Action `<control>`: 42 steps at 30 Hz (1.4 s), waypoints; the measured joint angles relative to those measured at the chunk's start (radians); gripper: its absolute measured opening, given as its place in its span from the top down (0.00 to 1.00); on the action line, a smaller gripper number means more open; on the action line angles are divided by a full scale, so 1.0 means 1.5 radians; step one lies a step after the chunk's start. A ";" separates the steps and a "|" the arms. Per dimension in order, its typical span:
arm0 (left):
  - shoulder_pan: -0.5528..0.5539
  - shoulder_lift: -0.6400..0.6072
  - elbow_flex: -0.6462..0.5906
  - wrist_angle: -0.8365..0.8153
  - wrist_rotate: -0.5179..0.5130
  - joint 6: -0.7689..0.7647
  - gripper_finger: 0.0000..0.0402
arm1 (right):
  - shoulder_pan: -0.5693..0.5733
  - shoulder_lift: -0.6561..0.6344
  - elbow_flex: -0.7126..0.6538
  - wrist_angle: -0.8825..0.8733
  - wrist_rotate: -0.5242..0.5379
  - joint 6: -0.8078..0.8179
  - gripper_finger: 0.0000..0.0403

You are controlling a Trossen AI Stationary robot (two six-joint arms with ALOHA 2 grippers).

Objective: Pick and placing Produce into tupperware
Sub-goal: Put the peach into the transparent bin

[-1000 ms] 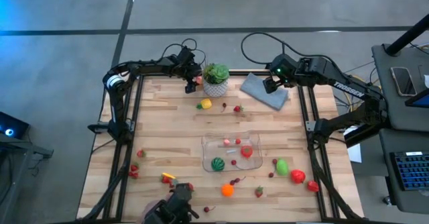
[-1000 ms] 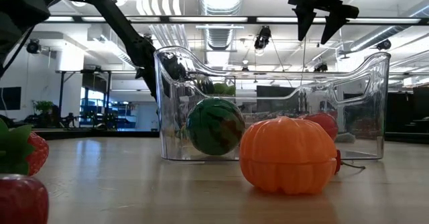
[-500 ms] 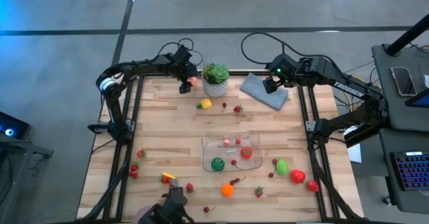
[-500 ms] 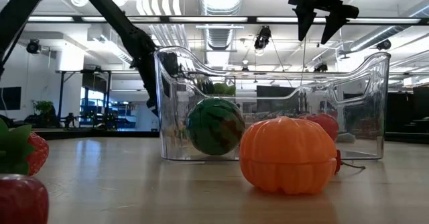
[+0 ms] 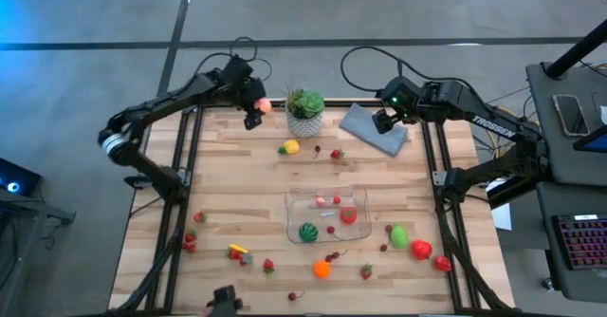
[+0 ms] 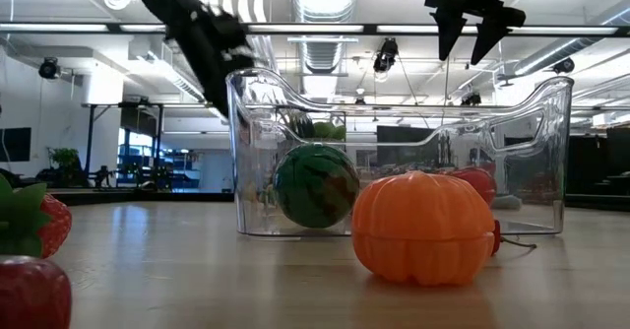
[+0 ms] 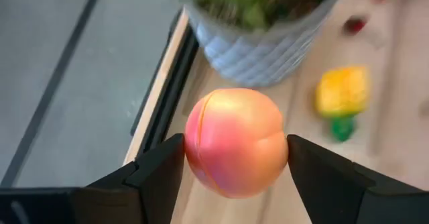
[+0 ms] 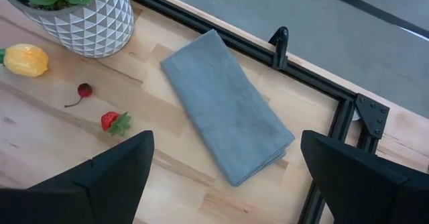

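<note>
My left gripper (image 7: 234, 153) is shut on a pink-orange peach (image 7: 234, 140), up in the air at the table's far edge, just left of the potted plant (image 5: 305, 111). The high view shows the peach (image 5: 261, 106) there too. My right gripper (image 8: 228, 177) is open and hovers above the folded grey cloth (image 8: 224, 120) at the far right. The clear tupperware (image 5: 290, 213) stands at mid-table with a striped melon (image 5: 308, 232) and a red fruit (image 5: 349, 215) resting on its floor. Other produce lies loose on the wood: an orange one (image 5: 322, 270), a green one (image 5: 398, 235) and a yellow one (image 5: 291, 147). My left gripper pinches the peach between its two fingers, one on each of its opposite sides (image 7: 191, 143). The peach is lifted clear of the table, above the far edge beside the plant's white pot (image 7: 261, 56).
Strawberries (image 5: 190, 243) lie near the left edge, and red fruits (image 5: 421, 251) near the right. A cherry (image 8: 83, 90) and a small strawberry (image 8: 110, 122) lie between the pot and the cloth. In the low view the orange fruit (image 6: 423, 228) stands in front of the tupperware (image 6: 246, 152).
My left gripper has risen with the peach and drawn a little toward the table's left and far edge, away from the plant pot; the whole left arm has swung outward to the left. The right arm has kept still.
</note>
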 joint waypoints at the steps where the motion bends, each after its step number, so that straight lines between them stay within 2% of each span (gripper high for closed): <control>1: -0.008 -0.021 0.000 0.000 0.002 -0.014 0.40 | 0.000 0.000 -0.001 0.000 0.000 -0.004 0.08; 9: -0.127 -0.148 -0.001 -0.001 0.037 -0.131 0.40 | 0.000 0.000 -0.001 0.008 0.000 -0.055 0.08; 15: -0.282 -0.202 -0.001 0.039 0.054 -0.303 0.40 | 0.000 0.000 -0.002 0.007 -0.037 -0.114 0.08; 20: -0.394 -0.211 -0.001 0.107 0.067 -0.457 0.40 | 0.002 0.000 -0.006 0.008 -0.055 -0.163 0.08; 25: -0.477 -0.192 -0.001 0.129 0.092 -0.565 0.40 | 0.002 0.000 -0.020 0.008 -0.088 -0.172 0.08; 29: -0.529 -0.150 -0.001 0.139 0.080 -0.565 0.40 | 0.012 0.000 -0.040 0.012 -0.145 -0.168 0.08; 36: -0.571 -0.045 -0.001 0.123 0.053 -0.530 0.40 | 0.072 0.000 -0.064 0.029 -0.145 -0.100 0.08; 42: -0.608 0.031 -0.001 0.117 -0.056 -0.512 0.40 | 0.138 -0.001 -0.074 0.020 -0.144 -0.026 0.08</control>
